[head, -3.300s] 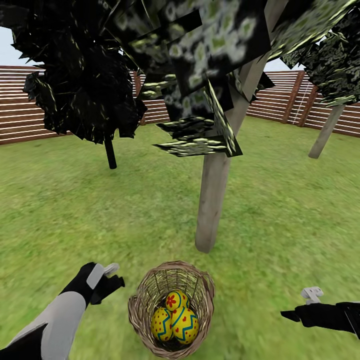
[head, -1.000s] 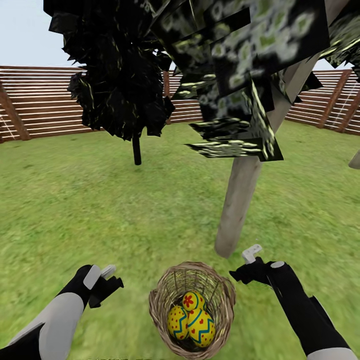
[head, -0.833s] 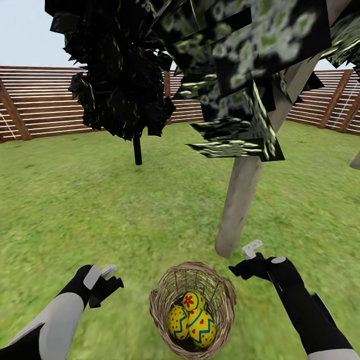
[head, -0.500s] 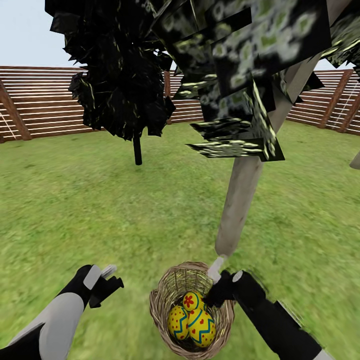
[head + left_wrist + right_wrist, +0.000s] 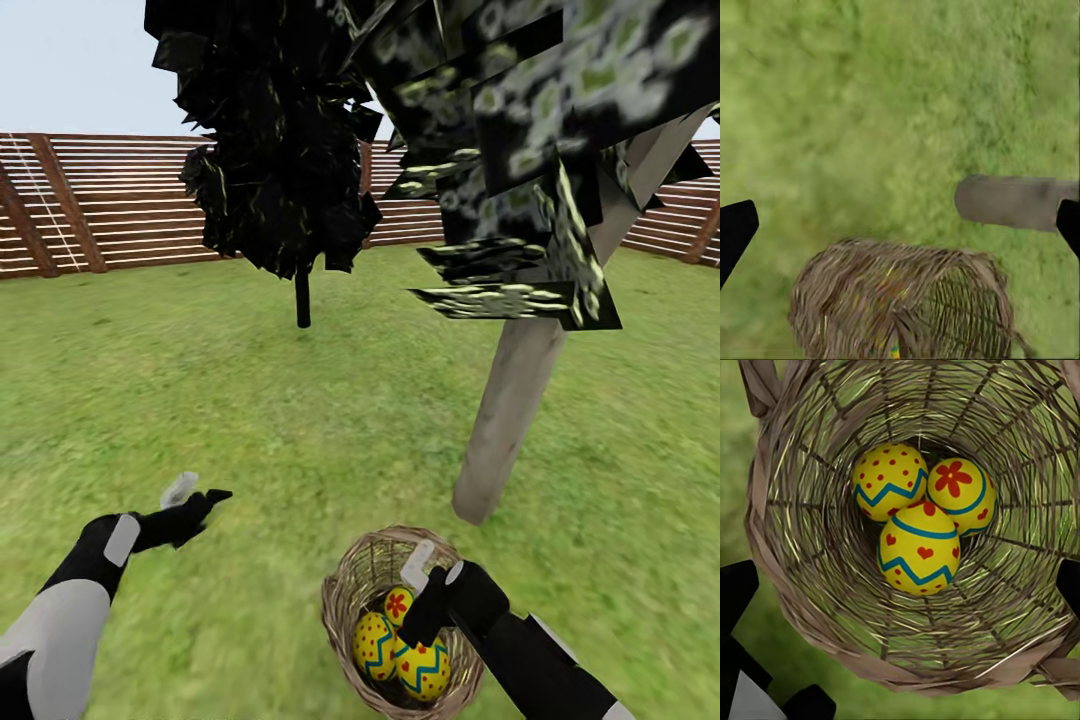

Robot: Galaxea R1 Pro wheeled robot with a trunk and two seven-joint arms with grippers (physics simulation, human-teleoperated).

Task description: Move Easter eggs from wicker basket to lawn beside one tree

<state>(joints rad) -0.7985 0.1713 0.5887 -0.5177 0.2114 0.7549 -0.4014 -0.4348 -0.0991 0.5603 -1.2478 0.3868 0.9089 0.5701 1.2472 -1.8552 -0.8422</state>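
Note:
Three yellow Easter eggs lie in the wicker basket (image 5: 345, 600) on the lawn (image 5: 250, 420): a flower egg (image 5: 398, 603), a dotted egg (image 5: 372, 645) and a heart egg (image 5: 425, 668). My right gripper (image 5: 415, 590) hangs open over the basket's mouth, above the eggs and apart from them. Its wrist view looks straight down into the basket (image 5: 780, 577) at the dotted egg (image 5: 890, 472), flower egg (image 5: 956, 486) and heart egg (image 5: 919, 547). My left gripper (image 5: 195, 495) is open over grass to the basket's left. The pale tree trunk (image 5: 510, 410) stands just behind the basket.
A thin black-trunked tree (image 5: 302, 295) stands farther back on the left. The slatted wooden fence (image 5: 100, 200) rings the yard. In the left wrist view the basket (image 5: 900, 300) and the trunk's base (image 5: 1009, 201) lie on grass.
My right gripper has swung from the basket's right to over its mouth and dipped toward the eggs. My left gripper has reached forward. The camera has shifted a little.

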